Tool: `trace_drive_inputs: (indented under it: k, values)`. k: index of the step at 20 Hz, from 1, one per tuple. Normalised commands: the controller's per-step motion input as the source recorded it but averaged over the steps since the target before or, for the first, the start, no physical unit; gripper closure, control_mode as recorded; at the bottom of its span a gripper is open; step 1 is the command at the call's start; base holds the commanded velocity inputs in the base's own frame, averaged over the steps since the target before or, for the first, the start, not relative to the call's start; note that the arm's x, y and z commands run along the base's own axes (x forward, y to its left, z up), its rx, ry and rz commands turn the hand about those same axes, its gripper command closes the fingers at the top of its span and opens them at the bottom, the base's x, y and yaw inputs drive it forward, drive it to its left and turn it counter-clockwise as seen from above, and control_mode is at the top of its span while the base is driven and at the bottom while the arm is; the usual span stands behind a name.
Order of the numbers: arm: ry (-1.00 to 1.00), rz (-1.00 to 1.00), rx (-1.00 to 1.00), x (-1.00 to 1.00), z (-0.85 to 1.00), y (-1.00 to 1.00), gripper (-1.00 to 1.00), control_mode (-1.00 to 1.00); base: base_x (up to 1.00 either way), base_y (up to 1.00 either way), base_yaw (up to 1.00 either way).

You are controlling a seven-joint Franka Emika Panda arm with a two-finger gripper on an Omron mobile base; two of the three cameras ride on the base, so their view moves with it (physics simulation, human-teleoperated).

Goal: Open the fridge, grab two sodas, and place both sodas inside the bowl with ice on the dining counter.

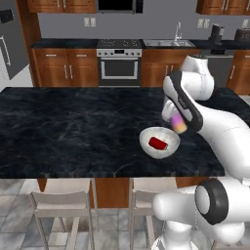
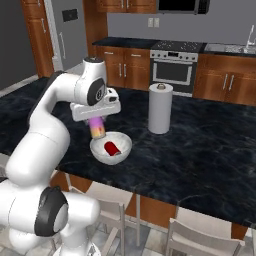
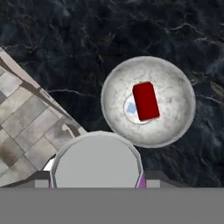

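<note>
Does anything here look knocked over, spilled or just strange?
Only one thing: the red soda can lies on its side inside the round white bowl on the black marble counter, not upright. Nothing looks spilled. The gripper holds a purple-and-orange can upright beside the bowl's rim.

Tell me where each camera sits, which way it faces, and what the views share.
Left base view: behind the arm to its left, facing across the black marble dining counter toward the oven; arm at right.
Right base view: behind to its right, same counter, white paper towel roll; arm at left.
Hand view: on the hand, looking down past the held purple-and-orange soda can.
All share the round white bowl holding the red soda can.
</note>
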Motion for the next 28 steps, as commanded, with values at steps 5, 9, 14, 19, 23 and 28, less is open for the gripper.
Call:
trace_drive_inputs:
  k: [5,9,14,19,23,28]
  values:
    - [0.00,0.09,-0.03,0.37,-0.25,0.00,1.00,-1.00,0.00,0.00,0.00]
    - [0.00,0.07,-0.03,0.51,-0.23,0.00,1.00,-1.00,0.00,0.00,0.00]
    - [-0.01,0.08,-0.04,0.26,-0.33,0.00,1.00,-1.00,0.00,0.00,0.00]
    - [-0.03,0.09,-0.06,0.00,-0.40,0.00,1.00,-1.00,0.00,0.00,0.00]
    - [-0.01,0.08,-0.03,0.01,-0.40,0.00,1.00,-1.00,0.00,0.00,0.00]
    - [0.00,0.07,-0.01,0.15,-0.31,0.00,1.00,-1.00,0.00,0.00,0.00]
